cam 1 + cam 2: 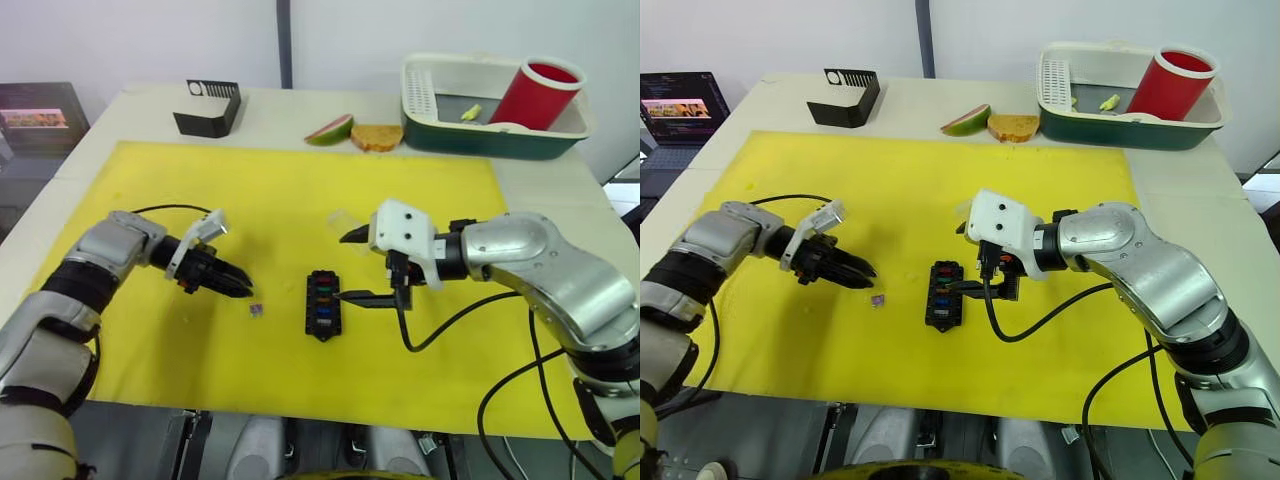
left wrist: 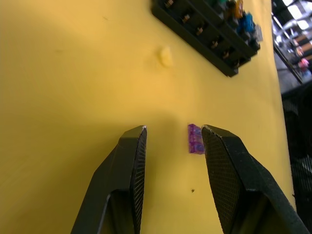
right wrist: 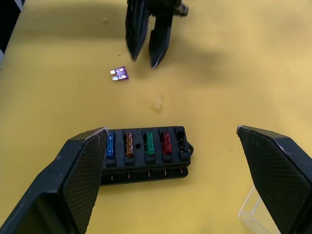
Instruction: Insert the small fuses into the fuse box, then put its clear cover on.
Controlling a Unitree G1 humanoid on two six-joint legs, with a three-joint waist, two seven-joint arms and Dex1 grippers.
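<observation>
Five fuses — clear, blue, amber, green, red — sat in the fuse box [image 3: 146, 153]; one purple fuse [image 3: 120, 74] lay loose; left gripper [image 2: 170, 141] and right gripper [image 3: 170, 146] both gaped empty.

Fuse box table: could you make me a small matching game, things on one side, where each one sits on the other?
Things:
1. purple fuse
2. green fuse
3. clear cover
4. red cup

Places:
A. in the tub at the back
B. loose on the yellow mat, before the left gripper
C. in a slot of the fuse box
D. flat on the mat beside the right gripper

Pairs: 1-B, 2-C, 3-D, 4-A
</observation>
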